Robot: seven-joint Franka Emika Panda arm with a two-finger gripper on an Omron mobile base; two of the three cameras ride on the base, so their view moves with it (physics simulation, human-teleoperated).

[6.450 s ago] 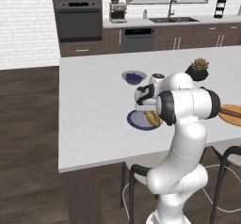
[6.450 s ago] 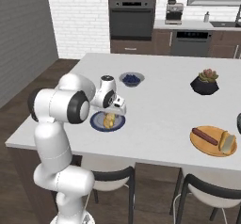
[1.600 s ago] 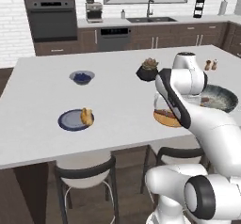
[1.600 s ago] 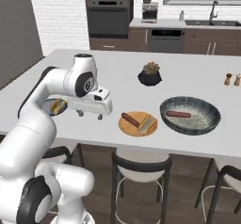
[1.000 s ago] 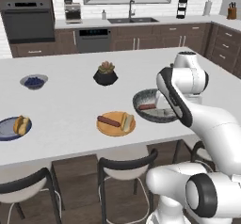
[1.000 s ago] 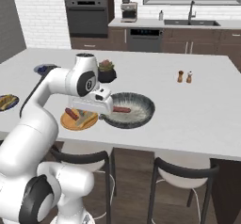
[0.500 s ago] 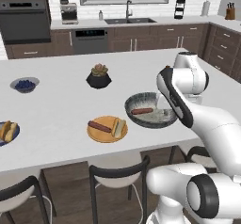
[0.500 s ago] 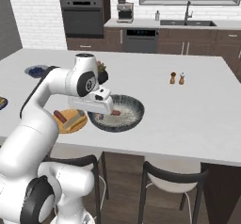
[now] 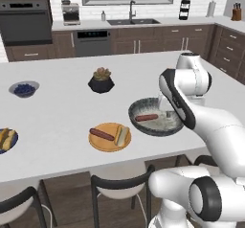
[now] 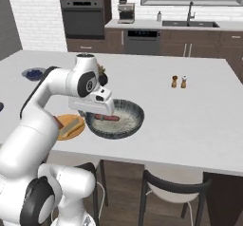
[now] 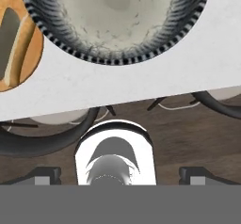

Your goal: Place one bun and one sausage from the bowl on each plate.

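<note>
Gripper (image 10: 97,107) hanging over near rim of bowl (image 9: 143,128), jaws standing wide, gripping nothing. Bowl sitting nr counter's front edge w/ one sausage (image 9: 146,118) lying inside. Orange plate (image 9: 101,144) resting just beside it, carrying sausage + bun. Blue plate (image 9: 12,143) lying far left.

Base driven rightward; arm now over bowl (image 9: 155,117)

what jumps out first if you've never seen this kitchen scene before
The big white robot arm bending over the white island counter, its hand hanging over the wide dark bowl near the front edge. One reddish sausage lies in that bowl. Just left of it in the left base view sits the orange plate, carrying a sausage and a bun.
</note>
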